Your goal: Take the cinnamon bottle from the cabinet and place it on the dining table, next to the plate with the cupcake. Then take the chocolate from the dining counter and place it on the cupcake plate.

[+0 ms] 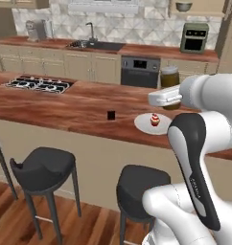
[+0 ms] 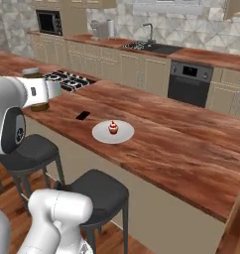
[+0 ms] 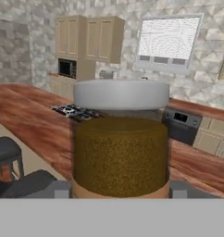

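Two steps, neither finished. Cinnamon bottle (image 3: 121, 155) is out of the cabinet, gripped in the claw (image 3: 121, 194) and carried in front of the table (image 1: 79, 110), short of the plate (image 1: 144, 125) with the cupcake (image 1: 155, 119), not yet set down. Chocolate (image 1: 111, 115) lies on the wood near the plate, untouched.

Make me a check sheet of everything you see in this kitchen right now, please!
Surface: dining table, reddish-brown wood top.
Job's things: cinnamon bottle upright in the pincer, in front of the table; plate carries the cupcake; chocolate lies flat on the table beside the plate.
Clutter: nothing seen.
Grippers: pincer shut on the cinnamon bottle.
Cables: nothing seen.
Surroundings: stools, cooktop, sink, oven, microwave.
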